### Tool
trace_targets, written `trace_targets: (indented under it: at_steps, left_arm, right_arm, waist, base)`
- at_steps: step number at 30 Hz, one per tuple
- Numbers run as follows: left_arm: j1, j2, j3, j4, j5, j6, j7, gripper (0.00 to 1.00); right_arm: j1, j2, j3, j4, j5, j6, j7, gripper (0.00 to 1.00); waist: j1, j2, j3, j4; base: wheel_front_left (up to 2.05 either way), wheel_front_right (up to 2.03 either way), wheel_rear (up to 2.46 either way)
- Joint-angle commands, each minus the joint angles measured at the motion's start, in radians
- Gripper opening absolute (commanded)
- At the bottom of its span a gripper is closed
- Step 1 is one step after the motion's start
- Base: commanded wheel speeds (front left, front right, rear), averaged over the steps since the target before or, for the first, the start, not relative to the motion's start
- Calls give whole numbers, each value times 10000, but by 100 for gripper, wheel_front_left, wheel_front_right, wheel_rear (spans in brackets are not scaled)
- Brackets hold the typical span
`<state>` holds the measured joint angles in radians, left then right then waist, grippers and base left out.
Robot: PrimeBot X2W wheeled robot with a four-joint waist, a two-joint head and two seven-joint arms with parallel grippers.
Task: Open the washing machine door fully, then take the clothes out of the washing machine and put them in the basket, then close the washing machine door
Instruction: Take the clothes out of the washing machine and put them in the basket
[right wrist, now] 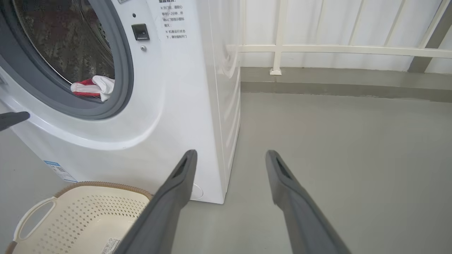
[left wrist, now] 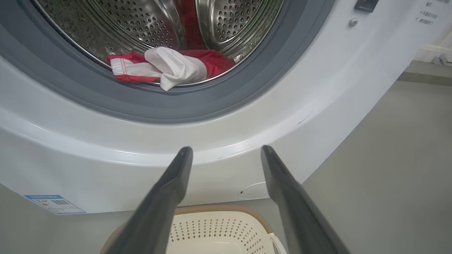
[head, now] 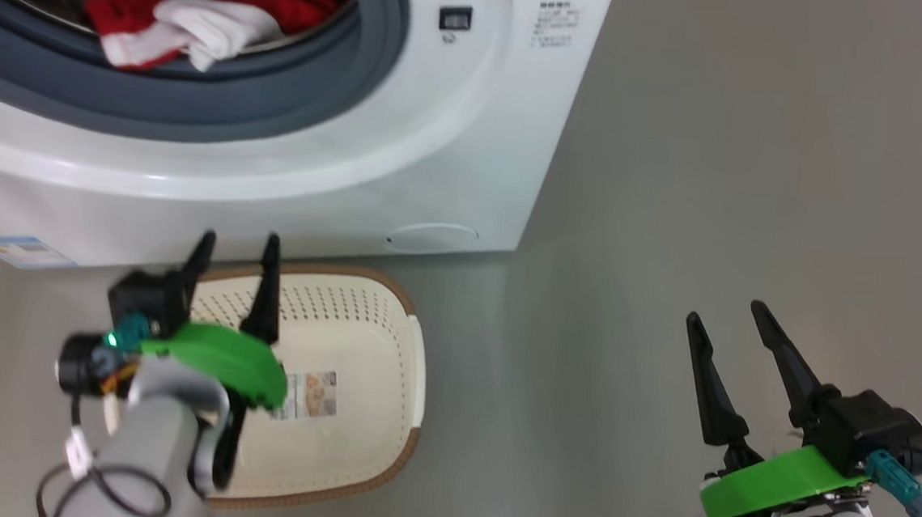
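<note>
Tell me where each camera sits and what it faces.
Head: up on the head, looking down at the washing machine, basket, left fingers and right fingers.
Left wrist: on left arm, facing the drum and clothes past its own fingers.
Right wrist: on right arm, facing the machine's corner and floor past its own fingers.
Shared: all show the clothes and basket.

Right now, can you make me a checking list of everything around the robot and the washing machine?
Surface: grey floor, bare.
Job's things: washing machine mouth uncovered; red and white clothes in the drum, at its lip; basket holds no clothes, on the floor before it.
Clutter: nothing seen.
Grippers: left gripper over the basket, fingers apart, empty; right gripper over bare floor, fingers apart, empty.
Cables: black cable looped by left forearm.
Surroundings: white railing beyond the machine.
</note>
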<state>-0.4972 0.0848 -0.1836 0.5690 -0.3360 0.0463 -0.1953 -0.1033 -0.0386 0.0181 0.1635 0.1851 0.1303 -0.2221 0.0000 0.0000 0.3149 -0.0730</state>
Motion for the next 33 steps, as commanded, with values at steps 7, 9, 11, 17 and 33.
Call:
trace_targets:
  at_steps: [7, 9, 11, 17, 33]
  left_arm:
    - [-2337, 629, 580, 1314, -223, -365, -189, 100]
    - [-2904, 829, 679, 1618, -257, -399, -196, 100]
    - [-3455, 1031, 768, 1896, -288, -408, -160, 100]
    - [-5067, 1647, 876, 2652, -267, -413, 191, 100]
    - [-7766, 3250, 706, 4347, -57, -661, 1579, 100]
  right_arm:
    - [-640, -116, 522, 79, 359, 4, -283, 100]
    - [-776, -116, 612, 164, 476, 4, -321, 100]
    - [-893, -116, 685, 243, 615, 4, -352, 100]
    - [-1222, -116, 997, 389, 961, 4, -390, 100]
    - [-1712, -116, 1719, 299, 1655, 4, -395, 100]
  waist:
    - [0, 0, 1141, -748]
    - [0, 0, 1294, -916]
    - [0, 0, 1439, -1079]
    - [0, 0, 1893, -1556]
    - [0, 0, 2637, -2532]
  base:
    - [0, 0, 0]
    - [0, 0, 0]
    - [0, 0, 0]
    - [0, 0, 0]
    - [0, 0, 0]
